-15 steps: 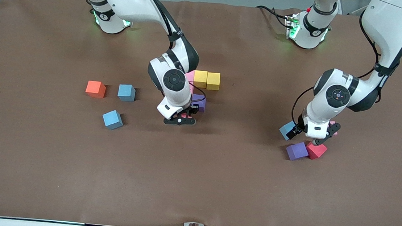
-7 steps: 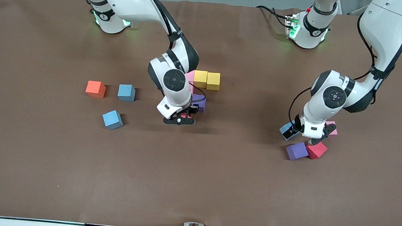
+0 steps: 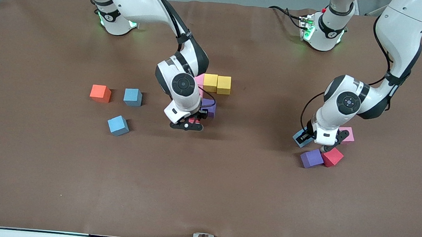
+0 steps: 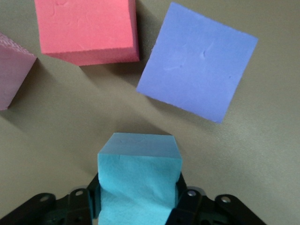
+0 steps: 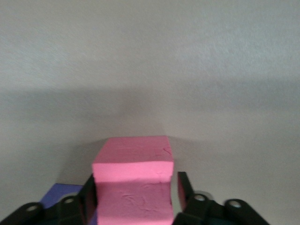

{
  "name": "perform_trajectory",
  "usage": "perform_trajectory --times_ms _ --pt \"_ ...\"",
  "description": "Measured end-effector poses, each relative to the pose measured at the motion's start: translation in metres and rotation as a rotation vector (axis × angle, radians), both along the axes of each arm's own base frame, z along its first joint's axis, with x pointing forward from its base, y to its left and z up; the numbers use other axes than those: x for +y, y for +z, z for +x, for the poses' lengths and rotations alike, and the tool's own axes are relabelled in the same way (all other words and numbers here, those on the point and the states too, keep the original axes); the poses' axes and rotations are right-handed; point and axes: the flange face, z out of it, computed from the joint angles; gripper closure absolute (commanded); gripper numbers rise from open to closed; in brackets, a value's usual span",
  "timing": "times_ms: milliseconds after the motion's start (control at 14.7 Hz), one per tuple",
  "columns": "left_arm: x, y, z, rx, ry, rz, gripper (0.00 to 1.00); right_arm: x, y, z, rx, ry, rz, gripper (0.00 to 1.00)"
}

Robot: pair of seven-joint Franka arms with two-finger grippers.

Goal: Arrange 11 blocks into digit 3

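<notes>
Left claw I see clamped on a light blue cube, beside the purple cube and red cube; right claw, jaws apart, flanks a red cube on the brown desk by the yellow pair.
</notes>
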Motion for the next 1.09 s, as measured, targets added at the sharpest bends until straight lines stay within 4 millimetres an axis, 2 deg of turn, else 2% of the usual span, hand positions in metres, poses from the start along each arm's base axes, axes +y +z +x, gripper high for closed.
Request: perform_trajectory --times_ms 136,339,543,679,747,882,1086 --pt "-0.015 0.005 -0.001 -0.006 0.060 -0.014 0.75 -0.002 -0.001 0.001 0.001 -0.004 -0.004 0.00" --pt "-0.052 0.023 0.001 -0.013 0.227 -0.039 0.75 -0.008 0.010 0.011 -0.021 -0.021 0.005 0.00" --pt "-0.098 0.046 0.002 -0.001 0.420 -0.042 0.75 -0.030 0.046 0.032 -0.038 -0.075 0.019 0.00" --pt "-0.133 0.057 0.002 -0.008 0.541 -0.068 0.75 -0.055 0.072 0.048 -0.040 -0.121 0.024 0.00" --pt "-0.152 0.059 0.000 -0.006 0.587 -0.082 0.75 -0.072 0.080 0.056 -0.029 -0.150 0.018 0.00" --pt "-0.190 0.060 -0.004 0.007 0.649 -0.109 0.75 -0.121 0.086 0.077 0.003 -0.227 -0.002 0.00" --pt "-0.246 0.054 -0.016 0.038 0.694 -0.143 0.75 -0.221 0.072 0.106 0.073 -0.377 -0.043 0.00"
